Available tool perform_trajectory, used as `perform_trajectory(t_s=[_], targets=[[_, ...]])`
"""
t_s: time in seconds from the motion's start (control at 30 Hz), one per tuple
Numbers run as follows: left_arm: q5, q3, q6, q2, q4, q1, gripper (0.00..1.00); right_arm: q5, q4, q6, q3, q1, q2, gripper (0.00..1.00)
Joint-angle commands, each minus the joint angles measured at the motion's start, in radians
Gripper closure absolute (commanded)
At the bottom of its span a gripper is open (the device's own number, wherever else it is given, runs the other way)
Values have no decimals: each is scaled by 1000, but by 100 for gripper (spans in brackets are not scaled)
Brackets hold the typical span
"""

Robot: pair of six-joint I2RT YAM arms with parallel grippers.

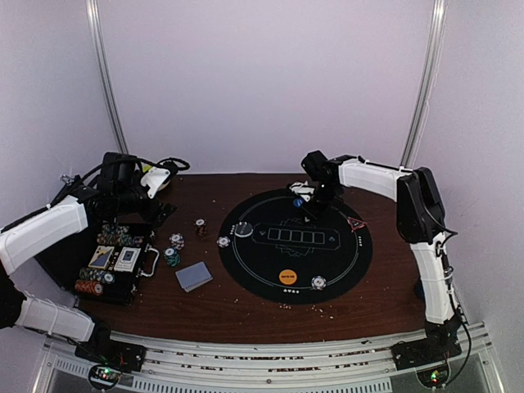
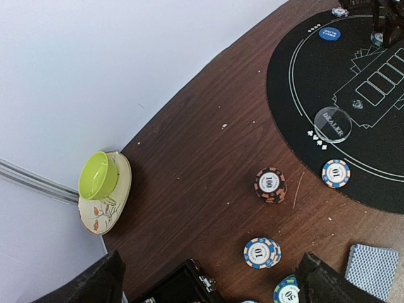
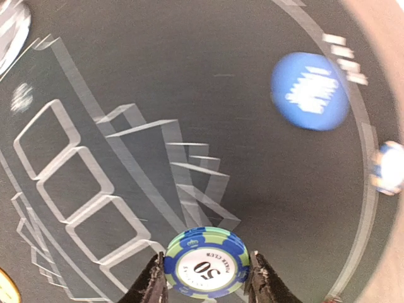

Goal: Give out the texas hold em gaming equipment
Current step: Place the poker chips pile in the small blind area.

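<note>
The blue-and-green chip marked 50 (image 3: 207, 264) is the one in play. It is pinched by its rim in the right gripper (image 3: 207, 283), jaws drawn in to just the chip's width, low over the far side of the black round mat (image 1: 348, 258) beside the printed card outlines. I read this as the placing step of dealing chips out to the seats. The chip wants setting flat near the mat's outer ring, then the jaws easing apart and a straight lift (whether it touches the felt yet, I cannot tell). The blue button disc (image 3: 310, 91) lies near but apart, and another chip (image 3: 388, 167) sits further out by the white ring line. There is bare felt between them, so there is room to set down without a knock. The table (image 1: 246, 307) ends not far behind that arm, so a careless release could send the chip rolling off. Over on the left, the left gripper (image 2: 211, 271) hangs wide open and empty above the wood. A blue-and-white chip stack (image 2: 262, 252) and the card deck (image 2: 371, 268) lie near its fingers, the black chip case (image 2: 183, 287) is beside them, and a green cup (image 2: 98, 177) stands well off at the table's rim.
</note>
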Motion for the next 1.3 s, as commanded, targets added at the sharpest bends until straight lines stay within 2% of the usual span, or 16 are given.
perform_trajectory(t_s=[0.0,0.47,0.63,0.93,1.27], targets=[[-3,-9,-13,6,47,2,2,42,51,31,21,-65,-69,80],[-6,-9,-10,18,48,3,2,117,106,29,54,-203,-2,81],[-6,-10,-10,15,49,2,2,44,78,10,110,-200,45,81],[-9,-9,-10,23,50,2,2,34,57,24,181,-184,119,82],[-11,-12,-9,30,53,2,2,32,61,27,184,-181,142,82]])
